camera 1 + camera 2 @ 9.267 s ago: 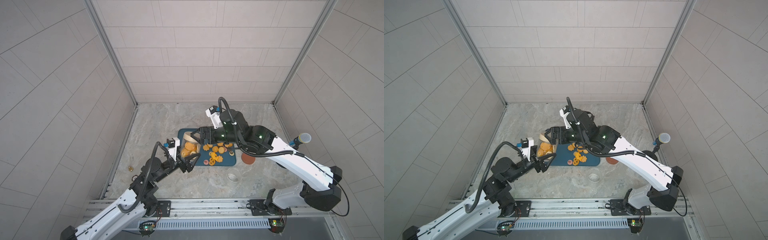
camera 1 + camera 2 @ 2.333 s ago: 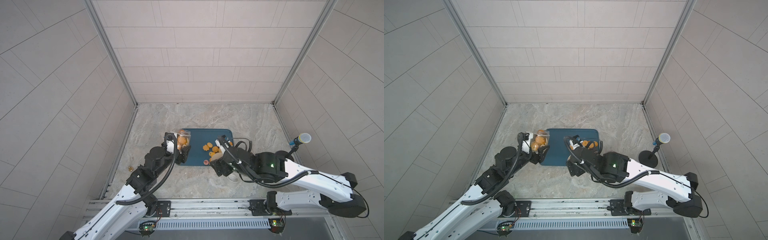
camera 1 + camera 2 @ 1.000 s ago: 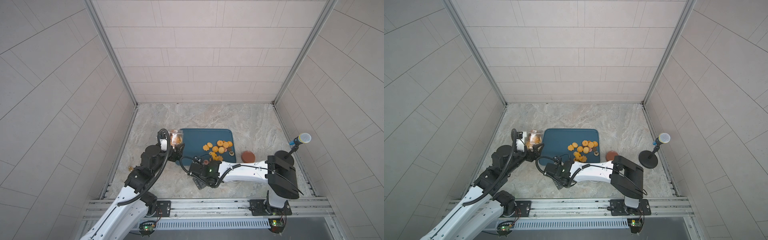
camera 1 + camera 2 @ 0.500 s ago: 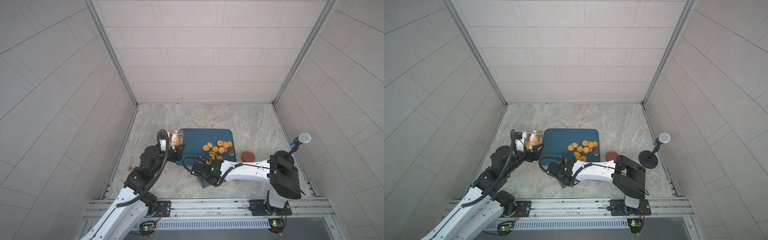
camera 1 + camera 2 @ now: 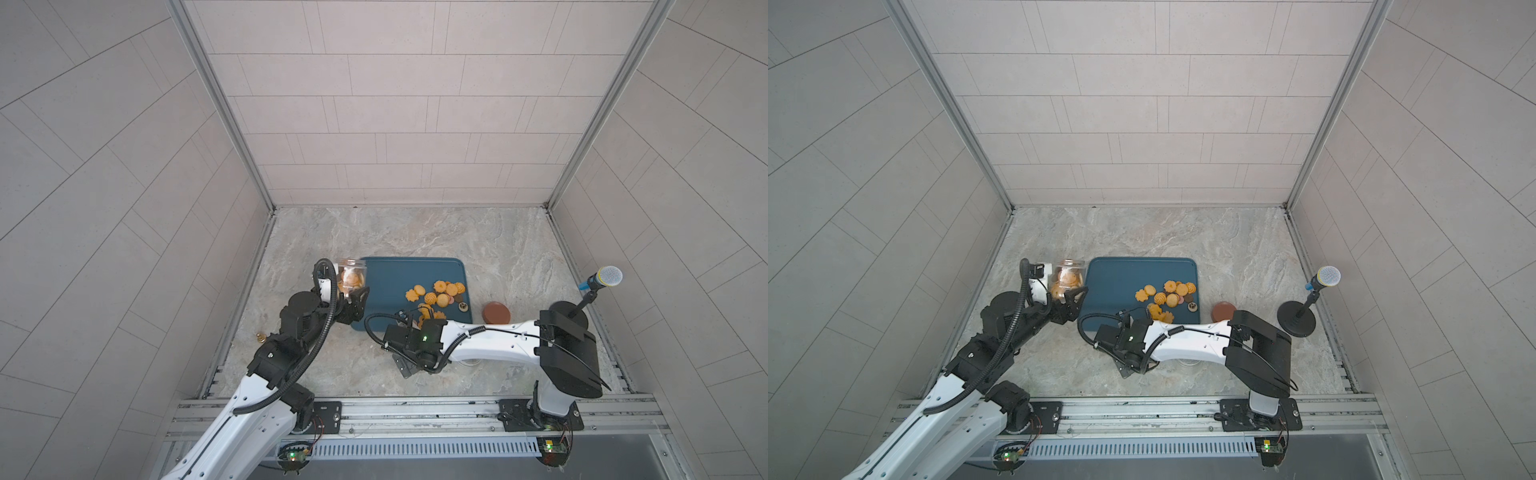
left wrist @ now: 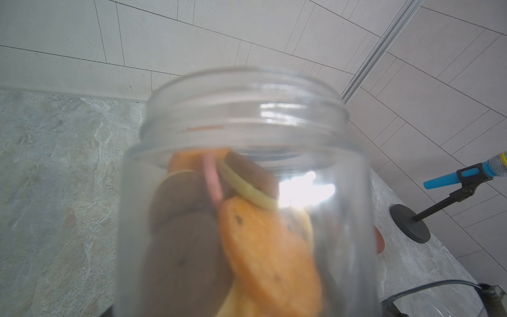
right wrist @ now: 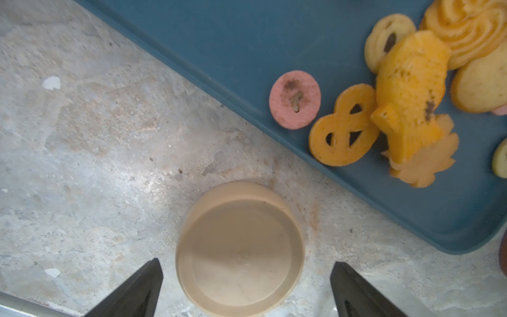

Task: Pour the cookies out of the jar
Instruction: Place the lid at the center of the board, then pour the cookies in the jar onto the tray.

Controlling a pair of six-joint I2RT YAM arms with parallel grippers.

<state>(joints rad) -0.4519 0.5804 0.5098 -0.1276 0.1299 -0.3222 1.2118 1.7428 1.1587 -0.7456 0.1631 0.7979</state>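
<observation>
Right wrist: right hand (image 7: 246,265) straddles beige lid (image 7: 240,247) beside tray (image 7: 219,41) edge.

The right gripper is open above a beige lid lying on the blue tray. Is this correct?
No. The beige lid lies on the table, beside the blue tray, as the right wrist view shows. The right gripper is open above it.

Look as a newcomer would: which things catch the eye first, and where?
The orange-yellow cookies stand out, scattered on the right part of the blue tray. Beside the tray's left edge, the left gripper holds a clear open jar with cookies inside. In the right wrist view, a beige lid lies on the table between the open jaws of the right gripper.
</observation>
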